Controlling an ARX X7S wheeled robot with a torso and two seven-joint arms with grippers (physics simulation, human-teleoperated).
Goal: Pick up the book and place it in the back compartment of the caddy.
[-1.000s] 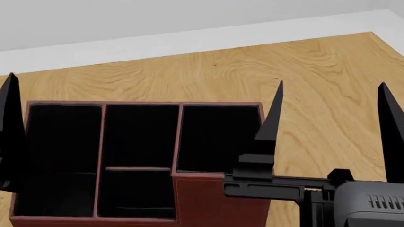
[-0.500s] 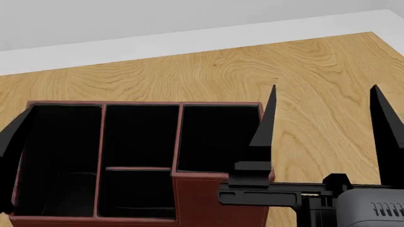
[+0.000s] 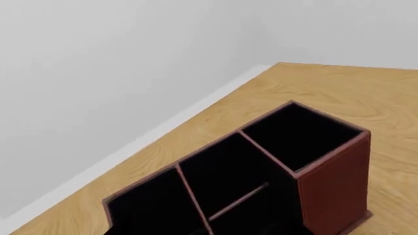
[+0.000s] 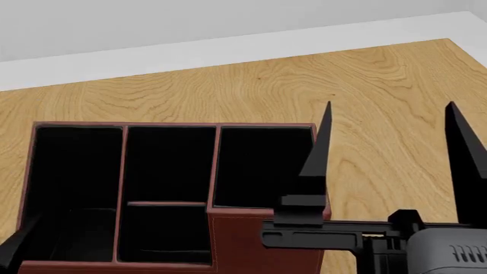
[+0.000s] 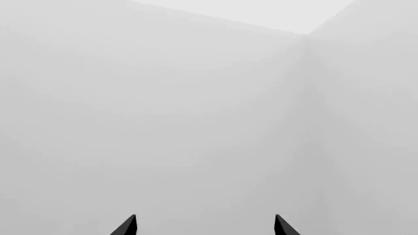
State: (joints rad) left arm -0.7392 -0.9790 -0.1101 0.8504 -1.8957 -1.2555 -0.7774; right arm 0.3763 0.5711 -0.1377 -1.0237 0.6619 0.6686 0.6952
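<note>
The dark red caddy stands on the wooden table, its black interior split into four cells. The back compartment is the larger cell of the middle column, on the side farthest from me; it also shows in the left wrist view. The caddy fills the lower part of that view. No book shows in any view. My right gripper is open and empty, fingers pointing up, just right of the caddy; in the right wrist view it faces only blank wall. Of my left gripper only a black finger tip shows, by the caddy's left wall.
The wooden table runs back to a white baseboard and grey wall. Its right corner lies at the far right. The caddy's cells look black inside and their contents cannot be made out.
My left finger has dropped from upright at the view's left edge to a sliver at the bottom-left corner. The right gripper shifted slightly left and down, then held still.
</note>
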